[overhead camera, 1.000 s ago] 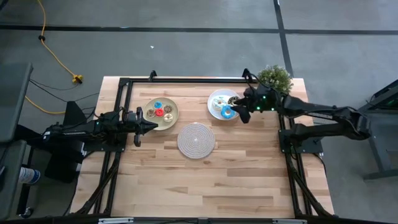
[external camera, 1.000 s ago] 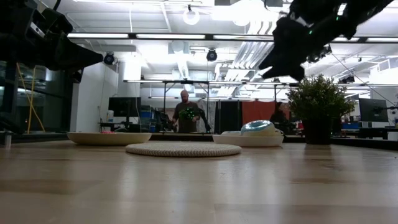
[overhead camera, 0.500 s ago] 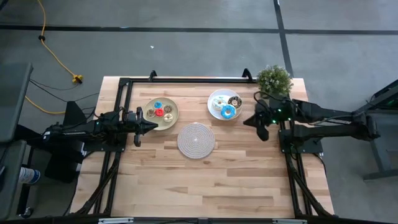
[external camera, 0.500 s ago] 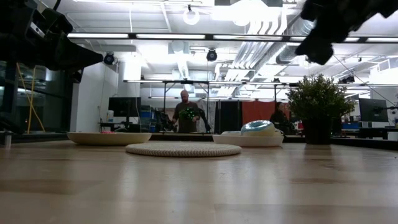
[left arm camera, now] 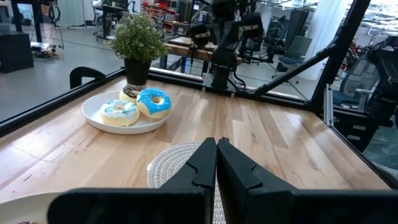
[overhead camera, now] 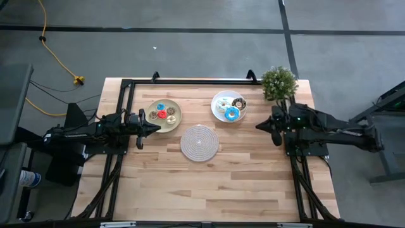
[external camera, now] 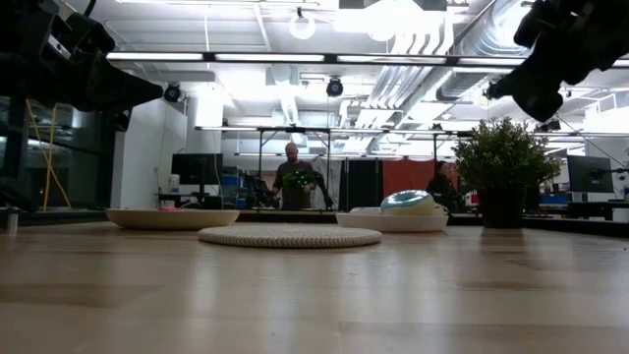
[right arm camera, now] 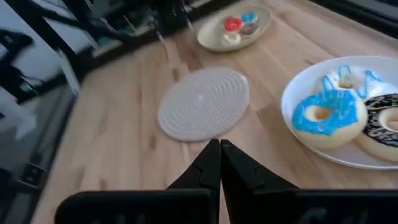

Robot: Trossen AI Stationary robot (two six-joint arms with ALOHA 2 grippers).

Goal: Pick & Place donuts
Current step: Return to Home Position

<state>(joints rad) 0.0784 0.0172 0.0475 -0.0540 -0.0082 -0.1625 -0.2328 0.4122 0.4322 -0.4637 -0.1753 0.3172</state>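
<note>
While the right gripper (overhead camera: pixel 258 126) hangs closed and empty at the bench's right edge, its arm could brush the green potted plant (overhead camera: pixel 278 82) near the round white plate (overhead camera: pixel 223 96) of iced ring donuts (overhead camera: pixel 231 114); the left gripper (overhead camera: pixel 158 128) waits closed at the opposite edge.

Both arms were matte black. The left arm (overhead camera: pixel 95 130), based at the 9 o'clock edge of the surface (overhead camera: pixel 209 183), was a run of slim tubes and blocky joint housings. The right arm (overhead camera: pixel 335 126), at 3 o'clock, matched it and carried a small green light (overhead camera: pixel 290 118) on its wrist housing. Each arm's jaws were angular, bevelled black wedges on a wide flat crossbar.
</note>
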